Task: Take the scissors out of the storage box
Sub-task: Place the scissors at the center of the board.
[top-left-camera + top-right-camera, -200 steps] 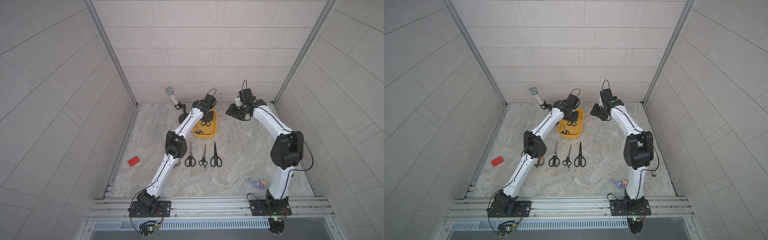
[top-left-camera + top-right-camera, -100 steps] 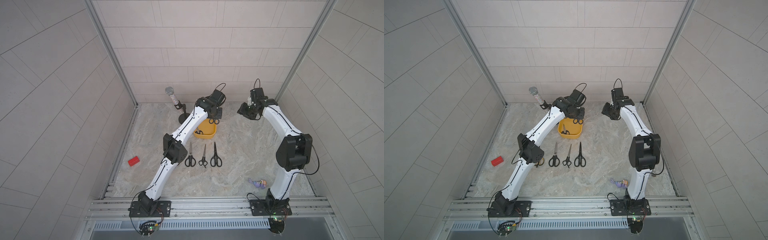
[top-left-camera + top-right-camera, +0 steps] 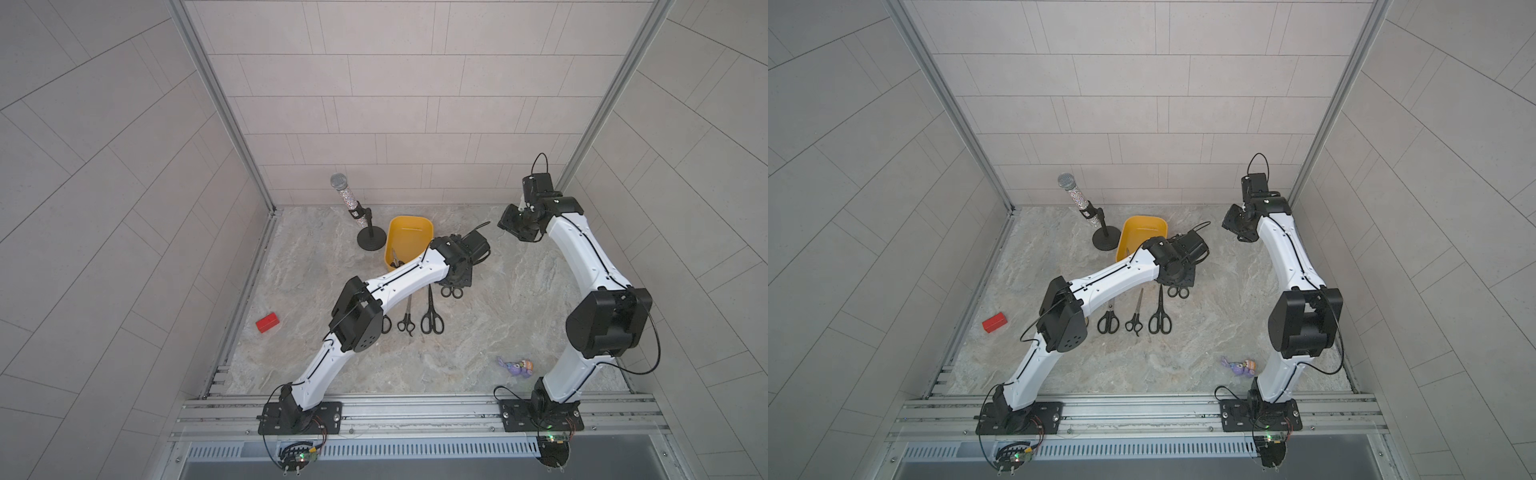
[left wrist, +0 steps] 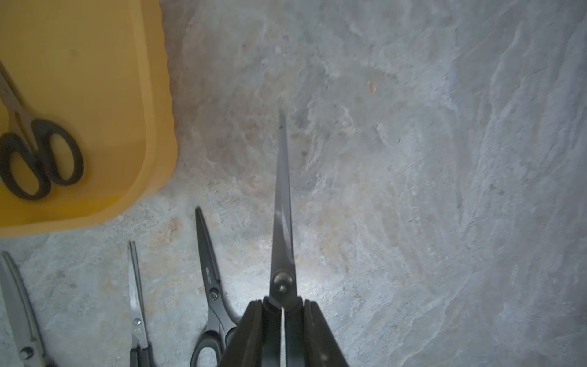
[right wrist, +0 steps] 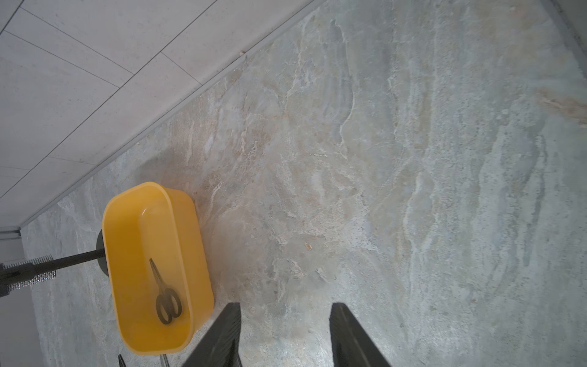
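left gripper (image 4: 281, 313) pinching black-handled scissors (image 4: 282, 190) at 5 o'clock of the yellow storage box (image 3: 409, 226), right gripper (image 5: 286, 306) spread and empty, one small pair (image 5: 164, 290) lying inside the box

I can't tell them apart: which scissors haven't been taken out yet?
Look at the back of the marble-patterned table for the mustard-yellow plastic tub beside the glittery microphone. The small black-handled scissors lying inside it are the ones; all other pairs are outside the tub.

Both top views look steeply down from above the arm bases over the whole floor (image 3: 498, 332). Wrist cameras look past the left gripper (image 4: 281, 305) (close to the floor) and right gripper (image 5: 286, 305), sharing the storage box (image 5: 200, 270).
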